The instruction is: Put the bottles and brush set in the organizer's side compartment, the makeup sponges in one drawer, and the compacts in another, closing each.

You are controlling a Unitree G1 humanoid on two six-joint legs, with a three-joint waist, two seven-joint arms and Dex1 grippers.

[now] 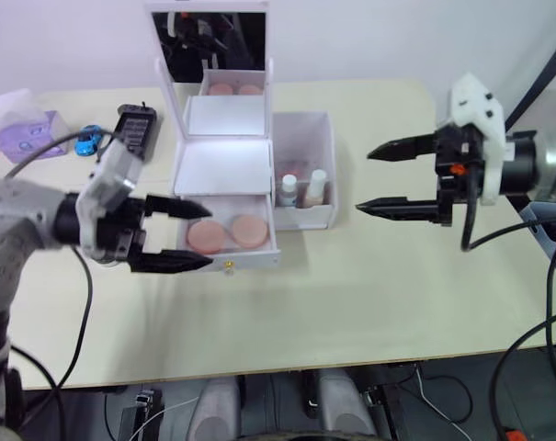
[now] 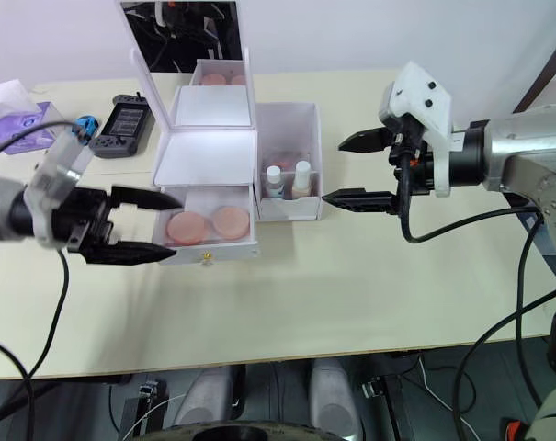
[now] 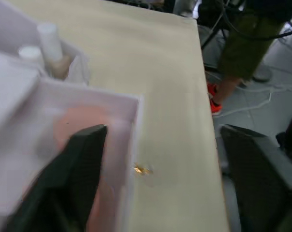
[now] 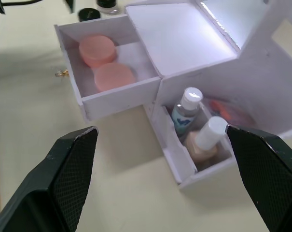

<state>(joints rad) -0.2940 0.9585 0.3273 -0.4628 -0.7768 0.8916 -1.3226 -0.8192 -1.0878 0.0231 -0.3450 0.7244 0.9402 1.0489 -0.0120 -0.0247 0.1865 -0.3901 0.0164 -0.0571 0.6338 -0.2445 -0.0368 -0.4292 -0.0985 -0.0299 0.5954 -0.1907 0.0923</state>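
- The pink sponges (image 1: 227, 233) lie in the pulled-out upper drawer (image 1: 230, 261); we judge closing it comes next.
- Our left end effector (image 1: 187, 236) (released, empty) straddles the drawer's left end, nearest it.
- The right end effector (image 1: 377, 180), also released, hangs beyond the side compartment (image 1: 304, 171).

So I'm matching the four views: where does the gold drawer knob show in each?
Left eye view: gold knob on the open drawer's front.
Right eye view: knob, same spot.
Left wrist view: knob beside the drawer's front wall.
Right wrist view: knob.
Shared landmark: the pink sponges.
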